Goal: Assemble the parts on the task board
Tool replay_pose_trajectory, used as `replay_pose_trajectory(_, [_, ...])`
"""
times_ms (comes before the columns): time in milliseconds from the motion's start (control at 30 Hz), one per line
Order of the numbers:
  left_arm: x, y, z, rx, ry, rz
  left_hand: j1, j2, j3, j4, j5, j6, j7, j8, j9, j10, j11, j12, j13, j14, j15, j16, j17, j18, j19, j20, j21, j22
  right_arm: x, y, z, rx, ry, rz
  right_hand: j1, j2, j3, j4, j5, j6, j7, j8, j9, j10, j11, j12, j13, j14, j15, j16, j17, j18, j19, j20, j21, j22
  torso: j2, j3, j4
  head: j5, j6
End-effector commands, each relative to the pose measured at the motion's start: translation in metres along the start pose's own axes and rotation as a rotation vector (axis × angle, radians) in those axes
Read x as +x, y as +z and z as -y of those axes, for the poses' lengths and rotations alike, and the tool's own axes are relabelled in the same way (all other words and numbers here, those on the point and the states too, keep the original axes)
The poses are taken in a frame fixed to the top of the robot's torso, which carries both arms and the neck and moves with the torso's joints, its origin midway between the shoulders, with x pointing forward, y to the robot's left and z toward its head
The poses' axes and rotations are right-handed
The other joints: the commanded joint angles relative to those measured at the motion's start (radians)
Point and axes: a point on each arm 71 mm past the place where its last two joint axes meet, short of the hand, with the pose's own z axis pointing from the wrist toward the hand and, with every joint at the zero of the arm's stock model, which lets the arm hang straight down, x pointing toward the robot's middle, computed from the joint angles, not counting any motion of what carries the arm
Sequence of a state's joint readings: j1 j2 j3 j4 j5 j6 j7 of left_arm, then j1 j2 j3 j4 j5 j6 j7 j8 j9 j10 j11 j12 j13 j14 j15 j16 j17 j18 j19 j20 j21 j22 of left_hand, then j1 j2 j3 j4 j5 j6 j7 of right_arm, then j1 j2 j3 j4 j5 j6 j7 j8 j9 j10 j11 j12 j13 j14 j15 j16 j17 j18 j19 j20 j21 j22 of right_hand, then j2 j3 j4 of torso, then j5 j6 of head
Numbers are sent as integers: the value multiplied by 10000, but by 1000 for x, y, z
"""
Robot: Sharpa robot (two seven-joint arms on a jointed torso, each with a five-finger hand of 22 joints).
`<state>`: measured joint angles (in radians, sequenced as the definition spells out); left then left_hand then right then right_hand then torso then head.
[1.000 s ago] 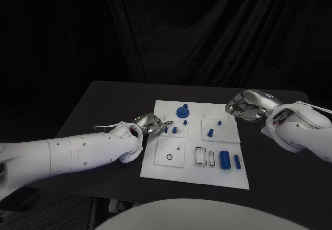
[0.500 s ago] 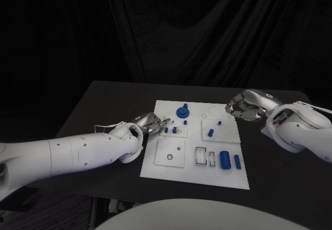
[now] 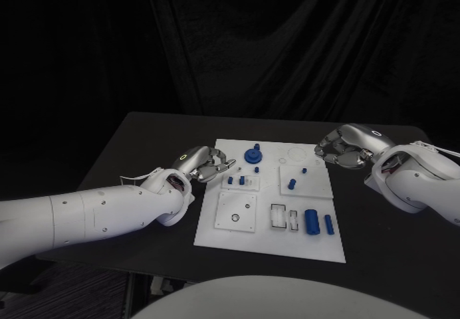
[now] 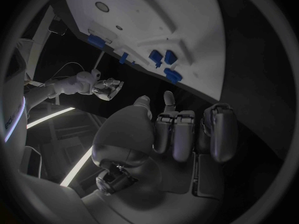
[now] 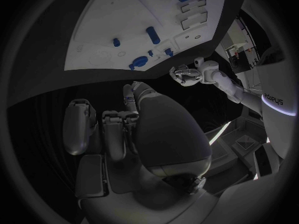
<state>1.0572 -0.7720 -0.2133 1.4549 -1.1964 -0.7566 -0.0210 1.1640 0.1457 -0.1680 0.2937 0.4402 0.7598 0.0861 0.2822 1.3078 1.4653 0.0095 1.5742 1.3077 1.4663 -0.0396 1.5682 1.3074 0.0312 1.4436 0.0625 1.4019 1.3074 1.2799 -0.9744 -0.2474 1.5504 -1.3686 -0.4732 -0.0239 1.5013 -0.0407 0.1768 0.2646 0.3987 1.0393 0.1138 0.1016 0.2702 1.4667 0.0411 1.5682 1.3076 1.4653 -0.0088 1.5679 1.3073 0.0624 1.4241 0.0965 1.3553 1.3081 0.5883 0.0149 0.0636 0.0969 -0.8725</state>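
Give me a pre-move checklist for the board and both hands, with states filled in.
1. Left hand holds nothing: ok, fingers curled in, nothing in them.
2. Right hand holds nothing: ok, curled in by the task board's far right corner.
3. Task board flat on the table: ok.
4. Large blue cylinder lies loose and unblocked: ok.
5. Blue knobbed part fully seated: cannot tell.

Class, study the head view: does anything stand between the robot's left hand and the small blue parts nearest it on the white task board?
Nothing visible does. The left hand hangs at the task board's left edge, the small blue parts just beside it.
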Motion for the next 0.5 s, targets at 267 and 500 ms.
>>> replay_pose_trajectory(267, [-53,31,39,3853,709,503,2489,-102,798,27,229,-2589,828,-141,-1936,-8642,1377,-8057,-1330,-6523,1380,-3908,-2448,599,-4703,853,-3914,837,-3,-1,0,-81,69,400,-12,-48,24,52,55,79,-11,39,19,1041,9,26,2632,1055,-54,29,2635,-60,27,1,20,1885,-2,-1,4,-56,-2])
replay_pose_trajectory(500, [-37,61,47,4024,824,-1767,5097,-1807,4534,-266,-1659,-862,763,-1439,-5913,-8928,1507,-11725,-5905,-4930,1193,-3756,-3205,702,-3025,1240,-2302,1245,-1,2,-5,-259,111,419,-13,-54,24,52,57,84,-16,42,21,1041,6,26,2632,1055,-54,29,2635,-64,39,1,37,1891,-1,-3,-2,-19,-2])
